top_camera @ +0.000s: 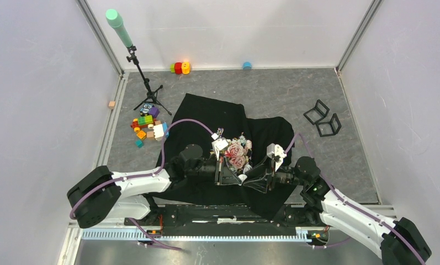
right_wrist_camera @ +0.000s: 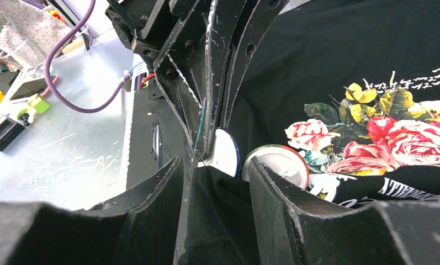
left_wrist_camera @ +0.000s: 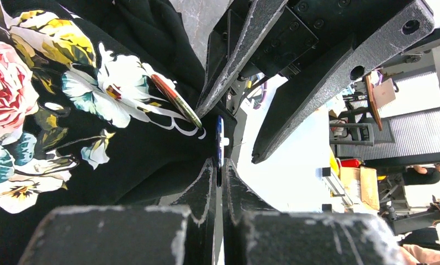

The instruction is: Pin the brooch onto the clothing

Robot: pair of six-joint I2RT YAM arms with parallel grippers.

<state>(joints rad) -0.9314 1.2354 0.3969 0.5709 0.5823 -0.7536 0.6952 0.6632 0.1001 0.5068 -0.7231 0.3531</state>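
Beside toy blocks (top_camera: pixel 147 126) and a tripod (top_camera: pixel 147 88), the T-shirt (top_camera: pixel 206 116) lies on the bench (top_camera: pixel 295 94); left tool (left_wrist_camera: pixel 220 168) clamps the brooch (right_wrist_camera: pixel 227 153), right tool (right_wrist_camera: pixel 216 163) gapes around a fold.

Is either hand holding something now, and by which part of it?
The left hand is shut on the edge of a round blue-rimmed brooch. The right hand has black clothing between its fingers; a firm grip cannot be told.

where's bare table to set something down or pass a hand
Bare grey table lies behind the T-shirt, between the blue object and the black frames, and again nearer than those frames. Crowded: toy blocks by the tripod, and the rose print, where the left end effector and right end effector meet.
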